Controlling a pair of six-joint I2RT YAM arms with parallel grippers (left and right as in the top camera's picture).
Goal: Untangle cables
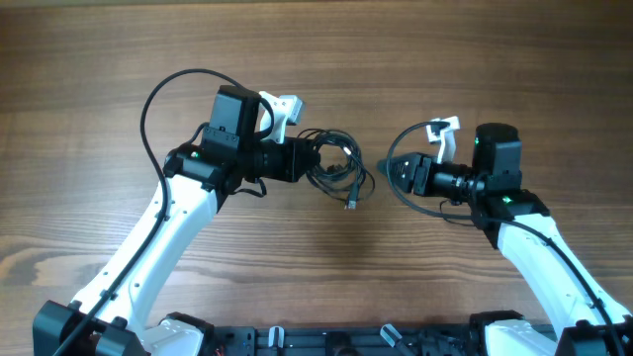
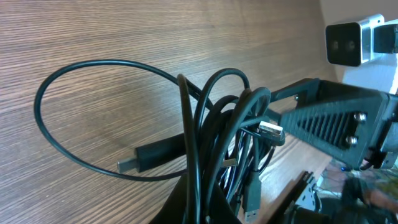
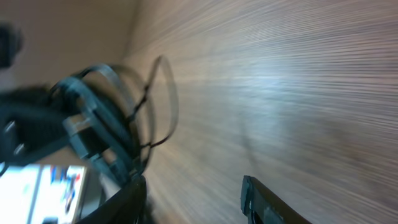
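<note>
The cables are a knot of thin black wires at the table's middle. My left gripper is shut on the bunch from the left. In the left wrist view the strands run up between its closed jaws, with one wide loop hanging above the wood and silvery plugs sticking out. My right gripper stands open just right of the knot and holds nothing. The blurred right wrist view shows only bare wood between its fingers, with the cable loops ahead at the left.
A loose plug end hangs toward the front of the bunch. The thicker black arm cable arcs over the left arm. Wooden tabletop surrounds both arms.
</note>
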